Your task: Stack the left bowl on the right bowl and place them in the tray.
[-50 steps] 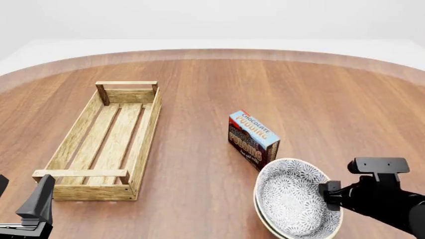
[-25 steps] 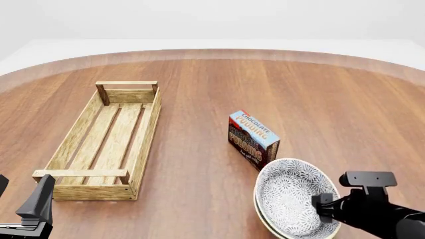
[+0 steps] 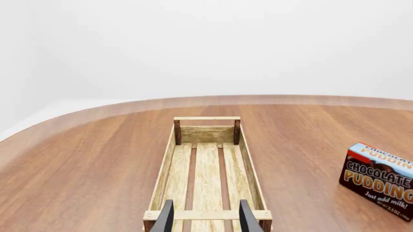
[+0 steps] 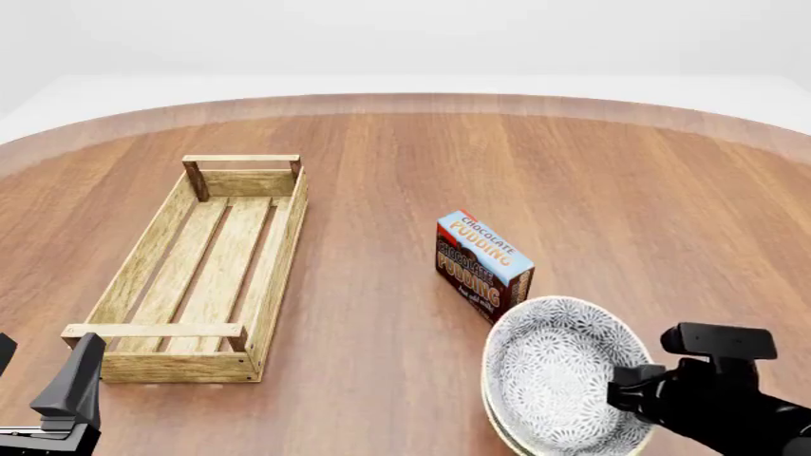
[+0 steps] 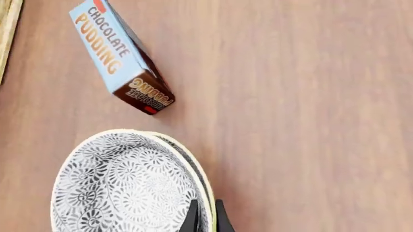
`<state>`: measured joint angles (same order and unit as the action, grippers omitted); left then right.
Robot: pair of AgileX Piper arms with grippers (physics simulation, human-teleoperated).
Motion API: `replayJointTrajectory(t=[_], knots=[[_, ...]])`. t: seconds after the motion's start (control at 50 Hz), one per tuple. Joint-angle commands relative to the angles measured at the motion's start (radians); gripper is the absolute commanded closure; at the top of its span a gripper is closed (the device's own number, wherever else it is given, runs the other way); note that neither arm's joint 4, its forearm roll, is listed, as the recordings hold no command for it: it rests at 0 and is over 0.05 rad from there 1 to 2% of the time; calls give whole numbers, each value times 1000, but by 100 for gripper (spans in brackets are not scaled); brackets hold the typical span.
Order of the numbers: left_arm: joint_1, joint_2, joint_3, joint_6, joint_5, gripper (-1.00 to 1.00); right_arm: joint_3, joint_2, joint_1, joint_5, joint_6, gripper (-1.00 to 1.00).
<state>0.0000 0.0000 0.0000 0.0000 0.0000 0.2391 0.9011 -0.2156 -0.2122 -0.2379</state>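
Two patterned grey-and-white bowls (image 4: 556, 372) are stacked one inside the other at the near right of the table, also in the right wrist view (image 5: 125, 186). My right gripper (image 4: 630, 391) is shut on the stack's right rim; its fingertips (image 5: 193, 220) pinch the rim. The stack looks slightly tilted; I cannot tell whether it touches the table. The light-wood slatted tray (image 4: 273, 266) lies empty at the left, also in the left wrist view (image 3: 164, 169). My left gripper (image 4: 70, 394) is open and empty just in front of the tray's near end (image 3: 206, 220).
A blue-and-brown chocolate pudding box (image 4: 481, 261) stands between the tray and the bowls, close behind the bowls' far rim. It shows in the right wrist view (image 5: 119, 55) and the left wrist view (image 3: 380, 181). The round wooden table (image 4: 633, 190) stretches beyond.
My right gripper dropped lower and closer along the bowls' right rim, then shifted slightly right. The stack now sits a little higher and further left. The left arm has not moved.
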Motion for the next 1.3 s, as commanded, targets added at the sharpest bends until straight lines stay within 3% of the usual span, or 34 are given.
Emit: replayJointTrajectory(t=[0.02,0.1,0.12,0.14,0.18,0.3,0.4,0.56,0.72,0.76,0.86,1.04,1.3], knots=[[0,0,0,0,0,-100,139,-285,-69,-242,-105,100],[0,0,0,0,0,-100,333,-359,-72,-382,-106,100],[0,0,0,0,0,-100,333,-359,-72,-383,-106,100],[0,0,0,0,0,-100,437,-364,-74,-429,-91,100],[0,0,0,0,0,-100,514,-358,-80,-462,-86,100],[0,0,0,0,0,-100,680,-290,-64,-494,-54,100],[0,0,0,0,0,-100,808,-216,-71,-490,-66,100],[0,0,0,0,0,-100,902,-70,-88,-416,-56,100],[0,0,0,0,0,-100,1043,70,-182,-412,-18,100],[0,0,0,0,0,-100,1122,154,-205,-408,-8,100],[0,0,0,0,0,-100,1215,265,-252,-383,-18,100],[0,0,0,0,0,-100,1277,377,-342,-334,-40,100],[0,0,0,0,0,-100,1314,479,-407,-269,-60,100]])
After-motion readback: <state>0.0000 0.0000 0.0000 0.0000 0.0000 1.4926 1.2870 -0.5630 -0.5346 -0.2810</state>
